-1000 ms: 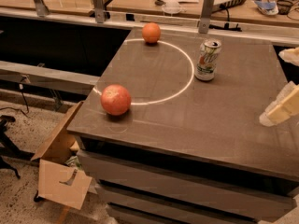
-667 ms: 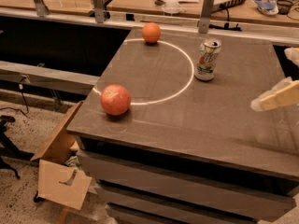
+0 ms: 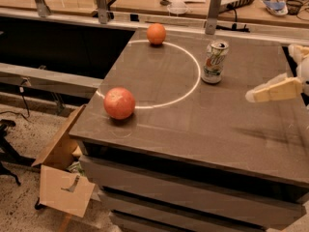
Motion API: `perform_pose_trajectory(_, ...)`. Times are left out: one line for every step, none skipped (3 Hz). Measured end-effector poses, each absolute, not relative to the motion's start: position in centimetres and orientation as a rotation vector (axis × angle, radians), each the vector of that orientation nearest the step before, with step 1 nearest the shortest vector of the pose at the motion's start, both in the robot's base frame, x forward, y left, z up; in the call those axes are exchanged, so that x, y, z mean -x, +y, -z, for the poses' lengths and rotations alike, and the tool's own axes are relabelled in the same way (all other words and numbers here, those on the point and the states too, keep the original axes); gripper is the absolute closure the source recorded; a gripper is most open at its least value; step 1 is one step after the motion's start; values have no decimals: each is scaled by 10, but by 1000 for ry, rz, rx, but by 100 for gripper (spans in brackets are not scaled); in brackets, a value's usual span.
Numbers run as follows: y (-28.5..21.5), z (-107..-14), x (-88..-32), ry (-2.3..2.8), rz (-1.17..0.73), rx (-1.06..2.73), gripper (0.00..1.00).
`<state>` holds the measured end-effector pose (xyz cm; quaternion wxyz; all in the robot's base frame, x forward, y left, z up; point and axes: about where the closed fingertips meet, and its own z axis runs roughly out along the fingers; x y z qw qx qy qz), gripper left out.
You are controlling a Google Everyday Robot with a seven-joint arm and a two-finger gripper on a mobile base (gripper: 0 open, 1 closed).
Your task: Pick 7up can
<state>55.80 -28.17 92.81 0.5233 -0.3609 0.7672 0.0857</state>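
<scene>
Can upright on the dark table, gripper off to its right.

From the left: a brown cardboard box [image 3: 63, 175] lies open on the speckled floor below the grey-brown tabletop [image 3: 203, 129]. A reddish-orange round fruit [image 3: 119, 103] sits near the table's front-left edge, on the thin white circle line [image 3: 195, 81]. A smaller orange round fruit [image 3: 156, 34] rests at the far edge on the same line. The 7up can [image 3: 215, 62], whitish-silver with green and red marks and a shiny top, stands just outside the circle's right side. The cream-coloured gripper [image 3: 273, 91] hangs at the right edge, above the table, near the can but apart from it, holding nothing visible; how wide it stands I cannot tell.
</scene>
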Motion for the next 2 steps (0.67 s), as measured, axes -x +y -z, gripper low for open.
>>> perform_pose_trajectory(-274,-920,-567,1833,-251,788,0)
perform_pose_trajectory(-258,-902,-592,1830,-272,660,0)
